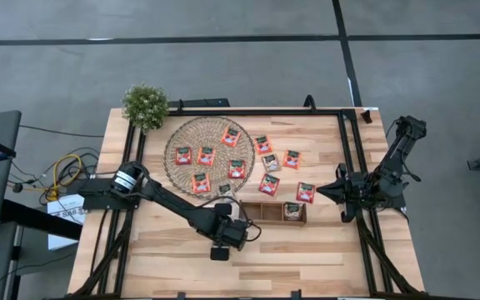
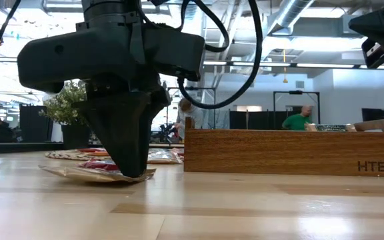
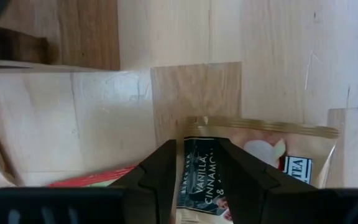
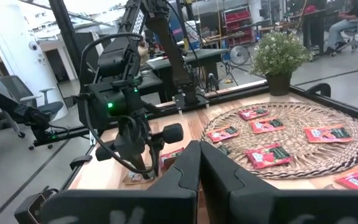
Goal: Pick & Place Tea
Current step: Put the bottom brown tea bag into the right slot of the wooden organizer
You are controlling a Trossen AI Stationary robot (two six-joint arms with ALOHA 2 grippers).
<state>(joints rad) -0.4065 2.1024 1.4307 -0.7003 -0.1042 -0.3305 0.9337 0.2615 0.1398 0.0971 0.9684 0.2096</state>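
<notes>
Your left gripper (image 1: 226, 223) is down at the table near the front middle, just off the left end of the wooden tray (image 1: 261, 218), and its fingers (image 3: 160, 177) are straddling a pale sachet (image 3: 263, 149) printed with the words vanilla and cinnamon. In the left wrist view the dark strip of that packet runs up between the two fingers, but you're not closed onto it yet, and a sliver of a red sachet (image 3: 89, 180) peeks out right beside it. From table height the gripper tip (image 2: 129, 157) sits right on the pale packet, which lies flat on the wood with something red tucked against it. Over on the round woven mat (image 1: 192, 133) you've got five red sachets (image 1: 206, 155) spread out, and another four red ones (image 1: 292, 158) and a pale one lie on the bare table to the right of the mat, between it and the tray. One pale sachet (image 1: 292, 211) rests in the tray's right compartment. Your right gripper (image 1: 325, 190) hangs well apart at the right side of the table, fingers pressed together on nothing. A small potted plant (image 1: 145, 105) stands at the back left corner, and a person in green (image 2: 301, 119) shows in the room beyond.
</notes>
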